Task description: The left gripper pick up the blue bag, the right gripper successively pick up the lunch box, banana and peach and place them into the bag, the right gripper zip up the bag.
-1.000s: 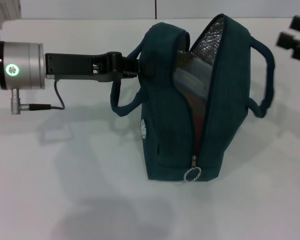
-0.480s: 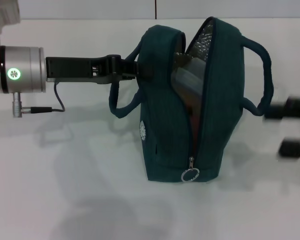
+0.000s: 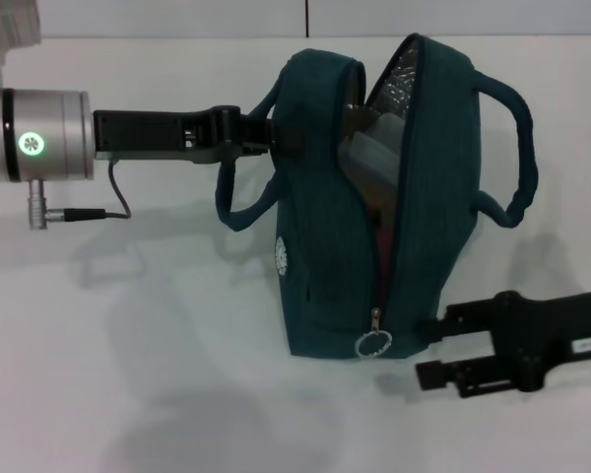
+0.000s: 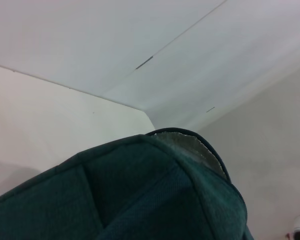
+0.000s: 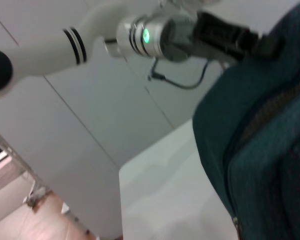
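White tabletop (image 3: pixel 128 374), left tool (image 3: pixel 261 136) clenching fabric blue bag (image 3: pixel 320 246), right tool (image 3: pixel 428 350) spread.

A lab-like test space: a bare white table (image 3: pixel 128 374), plain white wall panels (image 5: pixel 105 115), reddish floor (image 5: pixel 45 220).

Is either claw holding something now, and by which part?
The left claw holds the blue bag by its left side. The right claw, open beside the bag's base, holds nothing.

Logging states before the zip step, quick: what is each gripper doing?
Left gripper: shut on the blue bag, at its side.
Right gripper: open, empty, low beside the bag's zipper end.
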You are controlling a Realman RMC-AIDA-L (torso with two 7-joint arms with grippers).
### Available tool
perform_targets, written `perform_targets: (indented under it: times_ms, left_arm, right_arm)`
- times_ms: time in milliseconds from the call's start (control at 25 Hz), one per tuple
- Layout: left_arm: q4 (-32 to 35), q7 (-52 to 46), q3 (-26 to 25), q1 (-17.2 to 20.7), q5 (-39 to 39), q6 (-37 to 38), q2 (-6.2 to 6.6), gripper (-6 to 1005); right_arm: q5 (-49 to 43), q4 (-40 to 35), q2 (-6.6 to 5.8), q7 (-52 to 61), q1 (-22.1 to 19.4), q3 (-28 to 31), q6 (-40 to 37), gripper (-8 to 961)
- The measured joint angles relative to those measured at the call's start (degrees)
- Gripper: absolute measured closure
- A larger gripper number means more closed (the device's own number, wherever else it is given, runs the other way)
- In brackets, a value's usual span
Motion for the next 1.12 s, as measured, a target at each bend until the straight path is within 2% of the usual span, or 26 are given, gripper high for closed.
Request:
perform_targets:
  times_ms: [200,480,760,1120]
  left_arm:
    - [0.00,0.00,0.00,0.11,0.00,0.00,-0.03,947]
    - [-0.01,0.00,0.00,0.15,-0.26,0.00,-0.04,946]
    - [0.00,0.00,0.00,0.06,-0.38,0.02,-0.11,946]
    - [0.00,0.00,0.01,-0.17,-0.45,0.02,-0.46,946]
  right_arm:
    - [1.31,1.48,0.53,-0.21,2.51,-4.00,3.64,287]
    - [4.44,2.37,0.62,0.50,4.68,-10.17,6.07,286]
    - [4.39,7.00,0.52,0.51,8.06,-11.62,4.91,288]
    - [4.54,7.45,0.65,0.42,8.25,-12.30,7.97,291]
